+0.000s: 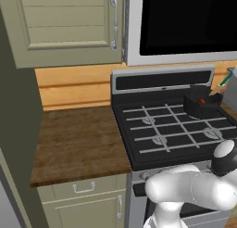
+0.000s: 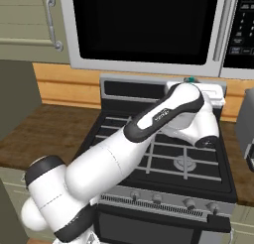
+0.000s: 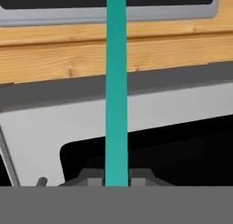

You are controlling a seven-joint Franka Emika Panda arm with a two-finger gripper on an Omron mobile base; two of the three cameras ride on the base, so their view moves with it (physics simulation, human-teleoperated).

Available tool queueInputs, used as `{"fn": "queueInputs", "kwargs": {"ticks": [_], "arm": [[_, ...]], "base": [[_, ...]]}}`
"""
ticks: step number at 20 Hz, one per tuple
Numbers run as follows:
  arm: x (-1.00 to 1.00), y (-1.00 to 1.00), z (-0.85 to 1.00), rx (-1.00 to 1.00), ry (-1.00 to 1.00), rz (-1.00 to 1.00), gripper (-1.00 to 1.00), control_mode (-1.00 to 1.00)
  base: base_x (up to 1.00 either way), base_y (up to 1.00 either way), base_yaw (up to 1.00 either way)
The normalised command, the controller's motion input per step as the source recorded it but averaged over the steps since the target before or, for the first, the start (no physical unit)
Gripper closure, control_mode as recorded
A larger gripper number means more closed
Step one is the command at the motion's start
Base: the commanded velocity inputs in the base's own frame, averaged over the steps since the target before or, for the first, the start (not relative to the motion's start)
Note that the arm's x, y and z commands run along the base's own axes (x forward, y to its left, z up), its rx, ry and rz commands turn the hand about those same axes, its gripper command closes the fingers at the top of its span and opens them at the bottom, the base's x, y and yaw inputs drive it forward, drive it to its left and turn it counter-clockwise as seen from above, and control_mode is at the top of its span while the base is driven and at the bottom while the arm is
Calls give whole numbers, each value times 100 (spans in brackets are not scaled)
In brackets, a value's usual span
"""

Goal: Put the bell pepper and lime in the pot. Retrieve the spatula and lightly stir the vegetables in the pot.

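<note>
On the far right burner of the stove (image 1: 162,129), the pot (image 1: 202,104) is seen with the bell pepper (image 1: 202,101) inside. Just right of it, the hand (image 3: 116,181) is clenched on the spatula (image 3: 116,82) by its teal handle (stiff, light, probably slick), best held firmly mid-handle.

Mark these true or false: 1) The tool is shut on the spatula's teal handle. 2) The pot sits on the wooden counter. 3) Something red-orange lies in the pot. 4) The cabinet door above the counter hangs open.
1) True: the tool grips the spatula by its handle.
2) False: the pot stands on the stove, at a back burner.
3) True: the pepper shows inside it.
4) False: the cabinet door is closed.
</note>
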Motion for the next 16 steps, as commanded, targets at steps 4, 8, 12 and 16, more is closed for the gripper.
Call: {"fn": "queueInputs", "kwargs": {"ticks": [4,8,12,16], "arm": [[29,-28,-41,0,0,0,100,-100],[47,-27,-30,0,0,-1,100,-100],[50,-31,-24,0,0,-1,100,-100],[38,-22,-29,0,0,-1,100,-100]], "base": [[0,0,0],[0,0,0],[0,0,0],[0,0,0]]}}
